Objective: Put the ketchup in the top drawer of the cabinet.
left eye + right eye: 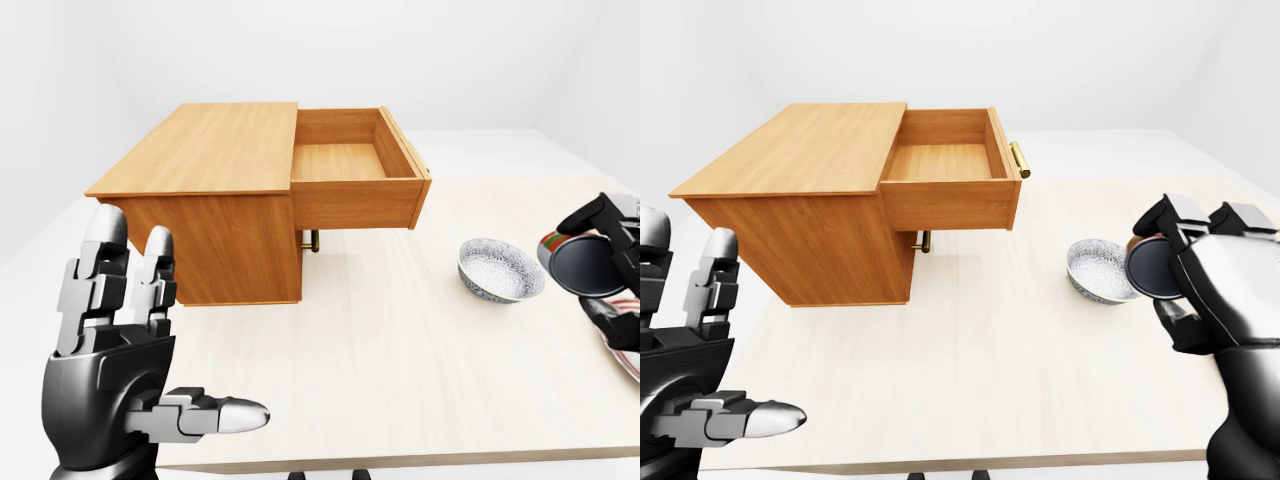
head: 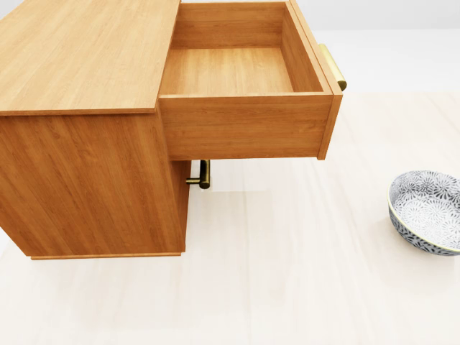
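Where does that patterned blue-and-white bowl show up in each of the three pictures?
Left-eye view: the patterned blue-and-white bowl sits right of centre on the pale table.
Head view: at the right edge, low, partly cut off.
Right-eye view: right of centre, partly behind the robot's right hand.
Shared landmark: the open wooden top drawer, up and left of the bowl.

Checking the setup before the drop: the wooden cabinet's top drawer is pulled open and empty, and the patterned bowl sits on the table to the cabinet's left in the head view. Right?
Not quite. The wooden cabinet's top drawer is pulled open and empty, but the blue-and-white patterned bowl sits on the pale table to the cabinet's right, near the head view's right edge.
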Robot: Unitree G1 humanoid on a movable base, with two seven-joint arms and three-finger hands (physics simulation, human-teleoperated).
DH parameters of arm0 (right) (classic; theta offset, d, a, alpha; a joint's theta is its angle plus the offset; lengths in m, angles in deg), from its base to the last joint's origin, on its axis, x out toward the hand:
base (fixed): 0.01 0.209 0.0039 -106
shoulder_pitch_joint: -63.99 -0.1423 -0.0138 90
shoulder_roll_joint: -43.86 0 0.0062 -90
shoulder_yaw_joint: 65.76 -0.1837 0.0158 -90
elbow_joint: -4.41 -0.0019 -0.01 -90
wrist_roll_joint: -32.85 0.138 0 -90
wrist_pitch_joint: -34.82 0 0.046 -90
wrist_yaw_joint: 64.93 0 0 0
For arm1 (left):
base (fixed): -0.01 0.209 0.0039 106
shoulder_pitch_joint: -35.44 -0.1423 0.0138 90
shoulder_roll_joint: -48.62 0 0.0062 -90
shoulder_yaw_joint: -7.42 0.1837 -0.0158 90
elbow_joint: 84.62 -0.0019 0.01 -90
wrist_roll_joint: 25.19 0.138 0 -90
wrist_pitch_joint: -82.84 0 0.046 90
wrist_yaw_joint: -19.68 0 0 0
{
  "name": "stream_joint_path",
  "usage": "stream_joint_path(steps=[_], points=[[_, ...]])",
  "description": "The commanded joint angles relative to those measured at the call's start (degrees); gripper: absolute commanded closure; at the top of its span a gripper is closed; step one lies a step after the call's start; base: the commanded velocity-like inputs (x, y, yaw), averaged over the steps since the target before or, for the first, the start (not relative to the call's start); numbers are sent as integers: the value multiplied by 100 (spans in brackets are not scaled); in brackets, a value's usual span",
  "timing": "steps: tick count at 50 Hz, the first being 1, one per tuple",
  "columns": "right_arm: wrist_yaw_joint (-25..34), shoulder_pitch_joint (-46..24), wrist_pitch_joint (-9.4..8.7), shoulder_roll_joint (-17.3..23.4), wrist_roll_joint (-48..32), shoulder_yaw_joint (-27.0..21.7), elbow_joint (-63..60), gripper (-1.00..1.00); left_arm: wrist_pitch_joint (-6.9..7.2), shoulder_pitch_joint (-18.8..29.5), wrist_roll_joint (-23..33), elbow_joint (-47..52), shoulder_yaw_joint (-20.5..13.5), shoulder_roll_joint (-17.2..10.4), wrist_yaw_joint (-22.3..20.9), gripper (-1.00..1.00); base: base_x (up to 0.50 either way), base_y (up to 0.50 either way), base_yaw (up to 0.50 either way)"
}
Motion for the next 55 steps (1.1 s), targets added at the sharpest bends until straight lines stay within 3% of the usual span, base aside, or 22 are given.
stream_joint_path(steps=[1,9,28,33,39,45,49,55], points=[[1,-280,0,49,-623,772,-1266,100,0,-9,-41,0,-2,-43,34,-100,0,0,0],[1,-555,0,-272,-866,1050,-1591,100,0,-19,-149,0,-43,-129,103,-100,0,0,0],[1,-643,0,-233,-754,1029,-1591,100,0,-16,-142,0,-24,-140,124,-100,0,0,0],[1,-878,0,209,-812,1308,-1591,100,0,-25,-29,0,39,-57,62,-100,0,0,0],[1,-1812,0,2437,-213,1921,-1298,100,0,29,-125,0,-84,-70,70,-100,0,0,0],[1,-3217,0,3267,351,2425,-216,100,0,22,-81,0,-25,-75,95,-100,0,0,0],[1,-4078,0,3360,397,2910,506,100,0,-3,16,0,27,-14,31,-100,0,0,0],[1,-5478,0,2958,116,3502,2219,100,0,19,-21,0,-26,-1,14,-100,0,0,0]])
